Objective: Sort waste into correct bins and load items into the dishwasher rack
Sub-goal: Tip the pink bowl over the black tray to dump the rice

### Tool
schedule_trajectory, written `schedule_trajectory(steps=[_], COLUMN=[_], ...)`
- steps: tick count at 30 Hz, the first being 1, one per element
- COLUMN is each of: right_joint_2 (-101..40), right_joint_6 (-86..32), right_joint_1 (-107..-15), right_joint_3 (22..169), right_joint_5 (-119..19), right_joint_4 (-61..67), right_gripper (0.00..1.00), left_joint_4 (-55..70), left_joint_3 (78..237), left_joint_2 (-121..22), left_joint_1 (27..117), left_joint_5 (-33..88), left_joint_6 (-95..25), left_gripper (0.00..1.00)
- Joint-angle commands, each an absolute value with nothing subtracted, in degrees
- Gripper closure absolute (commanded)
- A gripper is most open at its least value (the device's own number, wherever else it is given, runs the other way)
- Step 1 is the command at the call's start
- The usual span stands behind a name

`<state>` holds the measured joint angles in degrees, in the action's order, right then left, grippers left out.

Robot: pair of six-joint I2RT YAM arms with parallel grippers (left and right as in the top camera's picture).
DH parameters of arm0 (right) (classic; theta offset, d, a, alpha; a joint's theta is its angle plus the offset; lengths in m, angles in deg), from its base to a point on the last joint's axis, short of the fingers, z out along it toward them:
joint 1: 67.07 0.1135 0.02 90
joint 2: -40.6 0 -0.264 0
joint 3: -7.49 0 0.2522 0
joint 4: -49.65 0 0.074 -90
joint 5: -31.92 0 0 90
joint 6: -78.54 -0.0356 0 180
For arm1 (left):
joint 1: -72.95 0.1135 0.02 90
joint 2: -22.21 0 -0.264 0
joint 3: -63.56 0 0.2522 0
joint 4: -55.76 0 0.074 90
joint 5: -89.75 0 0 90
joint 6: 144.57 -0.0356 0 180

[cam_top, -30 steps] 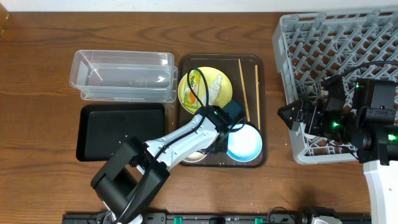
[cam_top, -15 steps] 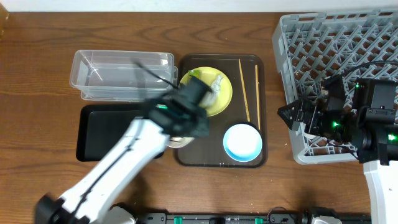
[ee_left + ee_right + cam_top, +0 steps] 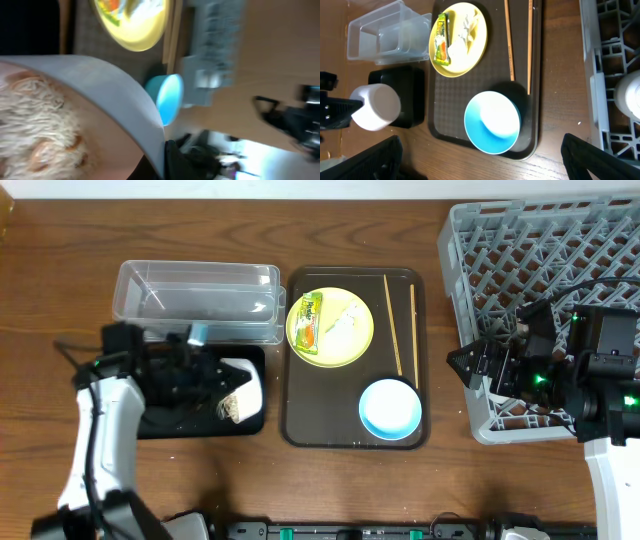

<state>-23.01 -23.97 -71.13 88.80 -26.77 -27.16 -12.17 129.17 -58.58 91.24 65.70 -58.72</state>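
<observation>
**Emptying the white bowl over the black tray**

Brown wooden table (image 3: 60,240) carries all the things, with the grey rack (image 3: 520,240) at my right side and the two bins at my left. My left gripper (image 3: 215,375) is pinching the white bowl (image 3: 243,385) at its rim, and I hold the bowl strongly tilted above the black tray (image 3: 190,428). I hold it this way so that the food scraps (image 3: 35,125) can slide out. In the left wrist view they lie against the inner wall near the mouth, so I judge that the bowl is not yet empty. The clear tub (image 3: 195,300) stands just behind the black tray and I see nothing in it.

My right gripper (image 3: 455,366) hangs with its fingers spread wide and holds nothing. It waits over the left edge of the rack, which seems a good place to take the next dish.

On the brown tray, the yellow plate (image 3: 330,328) carries the wrapper (image 3: 311,320) and a white scrap (image 3: 345,320) beside it. The two chopsticks (image 3: 392,320) lie right of the plate, nearly parallel and a little apart. The blue bowl (image 3: 390,408) sits upright in the near right corner. None of these dishes is in the rack yet, so most of the task remains. After the bowl is empty, I think it should go to the rack, and the wrapper to a bin.
</observation>
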Motion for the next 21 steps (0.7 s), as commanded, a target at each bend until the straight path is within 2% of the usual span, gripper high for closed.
schedule_trajectory(steps=[1,4,13,15,18,21], right_joint_2=[-22.8,-22.8,-22.8,-22.7,-22.8,-22.7], right_joint_6=[-23.2,-23.2,-23.2,-23.2,-23.2,-23.2], right_joint_1=[-70.4,-70.4,-70.4,-70.4,-70.4,-70.4], right_joint_3=[89.4,89.4,89.4,89.4,89.4,89.4], right_joint_5=[-26.6,-26.6,-26.6,-26.6,-26.6,-26.6], right_joint_4=[-26.7,-26.7,-26.7,-26.7,-26.7,-26.7], right_gripper=[0.01,0.01,0.01,0.01,0.01,0.01], left_joint_4=[-11.9,-11.2,-8.3,-9.9,-8.1,-8.7], left_joint_3=[126.3,125.6,125.6,125.5,125.5,125.3], left_joint_2=[-61.8,-65.1,-67.5,-67.5,-67.4,-67.5], left_joint_1=[96.1,98.2,98.3,98.3,98.3,98.1], left_joint_5=[85.2,89.9,86.8,90.0,86.8,88.9], left_joint_6=[-71.9,-74.0,-73.8,-73.0,-73.8,-74.4], left_gripper=[0.94,0.94,0.94,0.94,0.94,0.94])
